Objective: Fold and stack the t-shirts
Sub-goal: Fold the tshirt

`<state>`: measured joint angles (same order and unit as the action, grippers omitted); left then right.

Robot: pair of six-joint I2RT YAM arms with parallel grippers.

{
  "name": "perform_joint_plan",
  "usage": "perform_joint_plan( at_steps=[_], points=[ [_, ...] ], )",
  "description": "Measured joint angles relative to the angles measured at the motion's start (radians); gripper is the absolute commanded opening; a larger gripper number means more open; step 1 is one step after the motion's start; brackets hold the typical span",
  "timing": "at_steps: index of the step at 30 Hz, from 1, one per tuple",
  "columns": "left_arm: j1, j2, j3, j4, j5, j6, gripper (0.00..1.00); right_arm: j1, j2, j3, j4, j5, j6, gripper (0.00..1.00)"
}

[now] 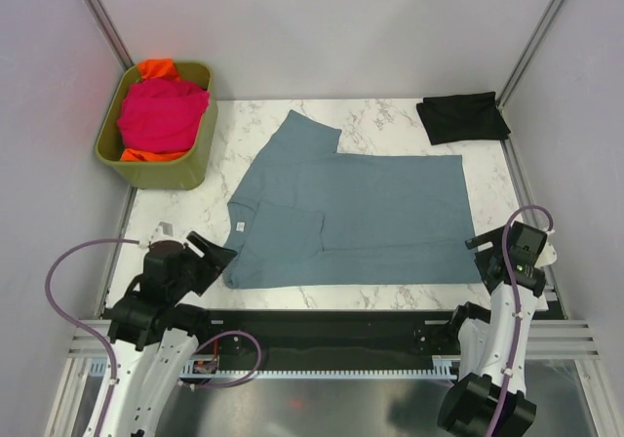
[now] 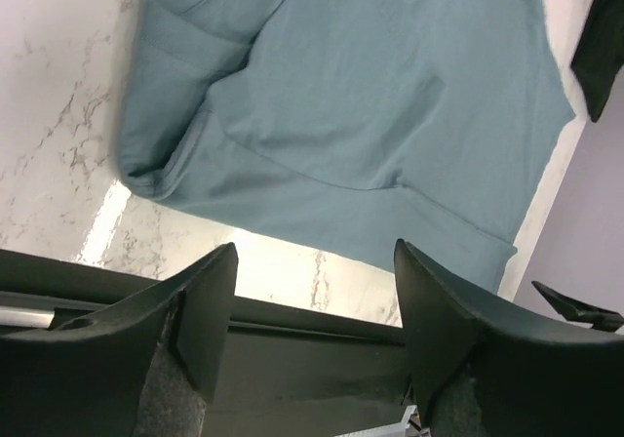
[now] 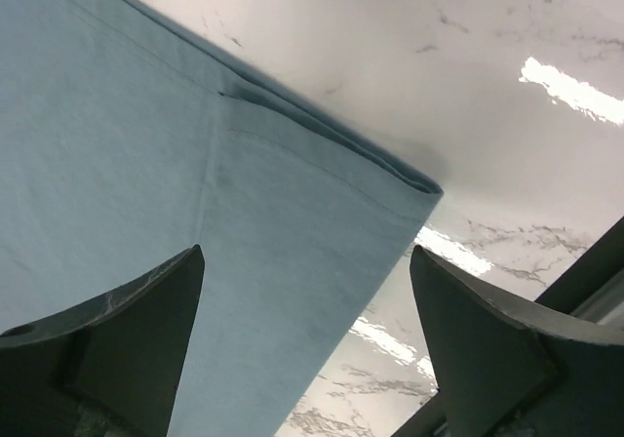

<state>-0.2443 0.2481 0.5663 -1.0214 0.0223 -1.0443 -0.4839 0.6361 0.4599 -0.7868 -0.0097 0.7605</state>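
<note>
A slate blue-grey t-shirt [image 1: 361, 213] lies spread on the marble table, its near sleeve folded in over the body. It also shows in the left wrist view [image 2: 361, 105] and the right wrist view [image 3: 146, 164]. A folded black t-shirt [image 1: 463, 117] lies at the far right corner. A magenta-pink t-shirt [image 1: 161, 113] and an orange one [image 1: 156, 68] lie in the bin. My left gripper [image 1: 216, 258] is open and empty by the shirt's near left corner. My right gripper [image 1: 485, 241] is open and empty by its near right corner [image 3: 414, 185].
An olive-green plastic bin [image 1: 185, 169] stands at the far left. The table's near edge and a black rail [image 2: 292, 330] run below the shirt. Metal frame posts [image 1: 102, 18] and grey walls close in both sides.
</note>
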Motion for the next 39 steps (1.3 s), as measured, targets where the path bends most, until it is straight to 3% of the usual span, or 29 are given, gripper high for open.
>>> perform_joint_plan(
  at_steps=[5, 9, 10, 12, 17, 24, 26, 33, 39],
  points=[
    [0.000, 0.184, 0.157, 0.090, -0.020, 0.105, 0.75, -0.004, 0.043, 0.096, 0.031, -0.006, 0.002, 0.97],
    [0.000, 0.493, 0.303, 0.246, -0.007, 0.221, 0.73, -0.001, 0.124, 0.173, 0.132, -0.085, -0.002, 0.98],
    [0.000, 0.636, 0.381, 0.341, 0.007, 0.274, 0.73, 0.005, 0.174, 0.208, 0.176, -0.112, -0.006, 0.98],
    [0.000, 0.822, 0.489, 0.381, 0.015, 0.345, 0.73, 0.033, 0.234, 0.243, 0.203, -0.124, -0.019, 0.98],
    [0.001, 1.361, 0.937, 0.590, 0.037, 0.542, 0.73, 0.187, 0.391, 0.350, 0.283, -0.126, -0.069, 0.98],
    [0.014, 2.080, 1.729, 0.651, 0.125, 0.682, 0.73, 0.303, 0.408, 0.352, 0.354, -0.154, -0.129, 0.98],
    [0.024, 2.211, 1.864, 0.665, 0.159, 0.683, 0.77, 0.312, 0.399, 0.352, 0.362, -0.160, -0.149, 0.98],
    [0.080, 2.480, 1.918, 0.816, 0.247, 0.623, 0.73, 0.317, 0.368, 0.352, 0.365, -0.196, -0.194, 0.98],
    [0.098, 2.541, 1.920, 0.893, 0.275, 0.525, 0.71, 0.318, 0.370, 0.352, 0.363, -0.220, -0.208, 0.98]
  ],
)
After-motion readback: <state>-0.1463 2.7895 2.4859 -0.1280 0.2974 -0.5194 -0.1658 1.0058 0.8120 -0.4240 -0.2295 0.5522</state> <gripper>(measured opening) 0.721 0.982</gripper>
